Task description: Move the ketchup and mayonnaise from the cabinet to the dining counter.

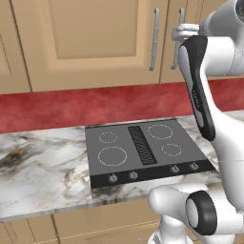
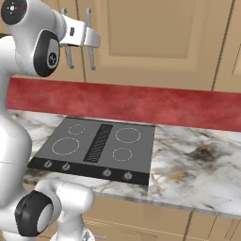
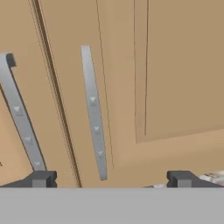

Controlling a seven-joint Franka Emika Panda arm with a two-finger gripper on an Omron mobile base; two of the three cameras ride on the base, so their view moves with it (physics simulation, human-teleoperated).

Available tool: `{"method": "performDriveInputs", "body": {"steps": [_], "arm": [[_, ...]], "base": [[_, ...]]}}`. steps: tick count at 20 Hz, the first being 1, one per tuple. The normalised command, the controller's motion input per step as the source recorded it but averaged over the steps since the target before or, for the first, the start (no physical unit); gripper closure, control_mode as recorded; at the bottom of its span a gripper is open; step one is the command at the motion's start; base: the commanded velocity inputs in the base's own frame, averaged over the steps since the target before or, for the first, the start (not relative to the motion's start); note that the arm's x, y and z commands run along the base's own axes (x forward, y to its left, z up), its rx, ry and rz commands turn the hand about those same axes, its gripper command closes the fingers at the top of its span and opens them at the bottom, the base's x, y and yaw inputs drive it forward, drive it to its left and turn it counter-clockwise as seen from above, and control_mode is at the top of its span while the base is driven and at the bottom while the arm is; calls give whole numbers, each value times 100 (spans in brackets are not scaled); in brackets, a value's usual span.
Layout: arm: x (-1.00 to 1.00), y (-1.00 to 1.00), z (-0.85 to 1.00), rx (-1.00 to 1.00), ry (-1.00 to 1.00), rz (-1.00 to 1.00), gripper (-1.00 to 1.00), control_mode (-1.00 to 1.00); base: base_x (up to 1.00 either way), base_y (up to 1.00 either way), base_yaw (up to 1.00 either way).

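Claw [image 3: 111,179] agape — cabinet [image 3: 175,65] handle [image 3: 94,113] dead ahead, untouched

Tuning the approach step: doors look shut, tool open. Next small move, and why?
Probably ease the tool forward until its jaws straddle the handle, then close. Both cabinet doors are shut, the open tool sits just short of that handle, and neither bottle can be reached until a door opens.

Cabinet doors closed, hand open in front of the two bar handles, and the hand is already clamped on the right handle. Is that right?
Not quite. The hand is not clamped on anything: in the hand view its fingertips stand wide apart, short of the handles. The rest holds: the cabinet doors are closed and the open hand faces the two bar handles.
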Motion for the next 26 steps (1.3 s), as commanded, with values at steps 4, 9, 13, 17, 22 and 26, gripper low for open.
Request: {"method": "performDriveInputs", "body": {"steps": [4, 9, 13, 17, 22, 26], "arm": [[17, 4, -6, 0, 0, 3, -100, -100], [26, 4, -19, 0, 0, 6, -100, -100], [35, 1, -18, 0, 2, 6, -100, -100], [36, 0, -7, -1, 5, 3, -100, -100], [34, 0, 0, 0, 7, 2, -100, -100], [35, 0, 0, -1, 5, 3, -100, -100]], "base": [[0, 0, 0], [0, 0, 0], [0, 0, 0], [0, 0, 0], [0, 0, 0], [0, 0, 0]]}}
